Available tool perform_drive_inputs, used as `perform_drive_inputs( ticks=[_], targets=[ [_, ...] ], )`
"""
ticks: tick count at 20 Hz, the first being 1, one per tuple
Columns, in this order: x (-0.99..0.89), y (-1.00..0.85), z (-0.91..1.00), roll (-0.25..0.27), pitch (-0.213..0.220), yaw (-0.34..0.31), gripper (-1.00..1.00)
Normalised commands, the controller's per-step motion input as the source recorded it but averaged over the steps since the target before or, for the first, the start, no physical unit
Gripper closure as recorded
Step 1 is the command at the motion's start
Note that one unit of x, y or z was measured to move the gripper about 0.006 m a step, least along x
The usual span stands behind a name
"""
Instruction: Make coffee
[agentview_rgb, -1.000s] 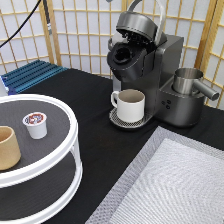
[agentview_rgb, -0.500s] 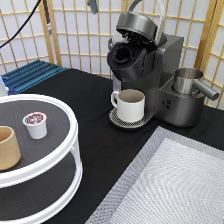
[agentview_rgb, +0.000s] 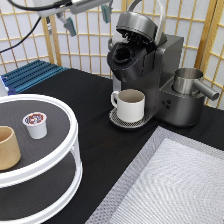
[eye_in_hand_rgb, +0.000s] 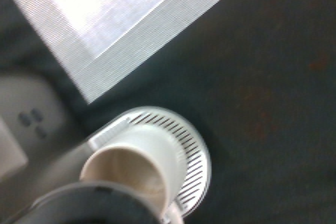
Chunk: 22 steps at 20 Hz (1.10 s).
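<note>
The coffee (agentview_rgb: 36, 123), a small white pod with a red and dark foil lid, stands on the upper shelf of a round white stand (agentview_rgb: 67, 145) at the exterior view's left. My gripper (agentview_rgb: 86, 18) hangs open at the exterior view's top, high above the table and left of the coffee machine (agentview_rgb: 150, 65), holding nothing. The machine's lid is raised and its pod chamber is open. A white handled mug (agentview_rgb: 130, 105) sits on the machine's drip tray. In the wrist view the mug (eye_in_hand_rgb: 124, 167) shows from above on the slotted tray (eye_in_hand_rgb: 187, 150).
A tan handleless cup (agentview_rgb: 7, 147) stands on the stand beside the pod. A metal jug (agentview_rgb: 187, 80) sits right of the machine. A grey mat (agentview_rgb: 175, 185) covers the exterior view's bottom right. A blue rack (agentview_rgb: 30, 75) lies at the back left.
My gripper has come down into the exterior view's top; a second ago it was out of view. Pod, mug and machine have not moved.
</note>
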Motion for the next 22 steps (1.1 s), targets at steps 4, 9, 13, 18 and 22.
perform_drive_inputs(
  ticks=[4,9,13,18,22],
  targets=[
    [-0.06,0.0,-0.36,-0.249,-0.002,-0.298,-1.0],
    [-0.07,-0.08,-0.18,-0.187,-0.007,-0.292,-1.0],
    [-0.37,-0.41,-0.13,-0.072,-0.07,-0.189,-1.0],
    [-0.59,-0.52,-0.32,-0.09,-0.133,-0.118,-1.0],
    [-0.62,-0.53,-0.47,-0.121,-0.167,-0.104,-1.0]
  ],
)
